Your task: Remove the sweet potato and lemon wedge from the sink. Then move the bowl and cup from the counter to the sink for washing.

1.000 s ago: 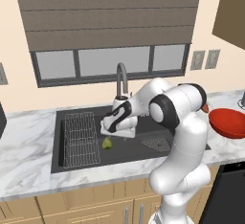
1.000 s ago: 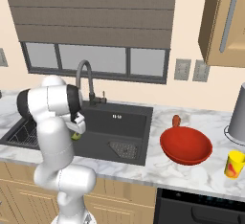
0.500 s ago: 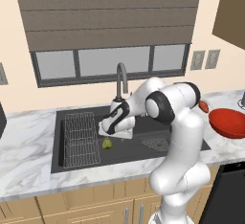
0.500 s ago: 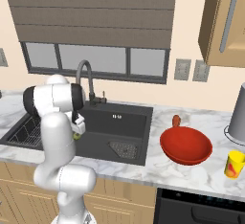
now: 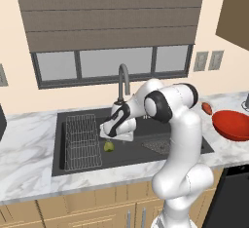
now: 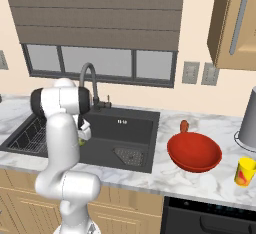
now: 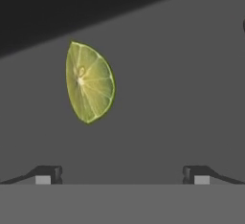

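- Because the small yellow-green lemon wedge (image 7: pixel 90 83) lies on the floor of the dark-grey rectangular sink (image 5: pixel 155 153), beside its wire rack (image 5: pixel 82 141), the two-finger gripper (image 7: pixel 122 174) hangs over it, jaws wide apart, nothing held.
- Wide glossy red bowl (image 6: pixel 194 152) waits on the counter right of that basin, yellow cup (image 6: pixel 245 171) near the counter's right front edge.

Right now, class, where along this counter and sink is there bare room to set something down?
Free: the marble counter left of the sink, and the strip between sink and bowl. Crowded: the basin around the lemon wedge, under the open gripper.
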Motion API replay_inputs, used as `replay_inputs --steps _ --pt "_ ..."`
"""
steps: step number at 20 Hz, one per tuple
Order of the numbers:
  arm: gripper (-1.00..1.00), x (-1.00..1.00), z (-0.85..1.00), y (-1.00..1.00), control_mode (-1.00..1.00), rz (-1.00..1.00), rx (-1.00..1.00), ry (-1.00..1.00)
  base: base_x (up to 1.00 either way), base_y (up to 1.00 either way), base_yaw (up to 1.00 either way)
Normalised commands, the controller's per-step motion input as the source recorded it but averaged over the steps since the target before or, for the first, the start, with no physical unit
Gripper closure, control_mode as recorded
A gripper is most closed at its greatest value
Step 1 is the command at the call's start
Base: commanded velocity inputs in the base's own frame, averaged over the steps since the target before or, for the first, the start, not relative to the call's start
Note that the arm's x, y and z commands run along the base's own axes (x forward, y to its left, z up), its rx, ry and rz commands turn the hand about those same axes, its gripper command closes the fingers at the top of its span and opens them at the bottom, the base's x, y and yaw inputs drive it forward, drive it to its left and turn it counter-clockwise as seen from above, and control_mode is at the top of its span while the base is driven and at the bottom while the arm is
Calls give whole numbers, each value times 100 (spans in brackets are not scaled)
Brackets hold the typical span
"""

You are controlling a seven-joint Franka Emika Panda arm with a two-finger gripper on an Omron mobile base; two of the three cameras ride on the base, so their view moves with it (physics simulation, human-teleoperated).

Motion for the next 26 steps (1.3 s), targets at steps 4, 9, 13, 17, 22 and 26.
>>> replay_inputs --steps 4,9,13,17,22,26 --pt "-100 19 -15 9 -100 0 0 -1 0 0 0" --pt "-100 17 -16 10 -100 0 0 0 0 0 0" --pt "-100 15 -16 7 -100 0 0 0 0 0 0" --pt "-100 15 -18 4 -100 0 0 0 0 0 0" --pt "-100 13 -16 3 -100 0 0 0 0 0 0" --pt "-100 11 -16 8 -100 0 0 0 0 0 0"
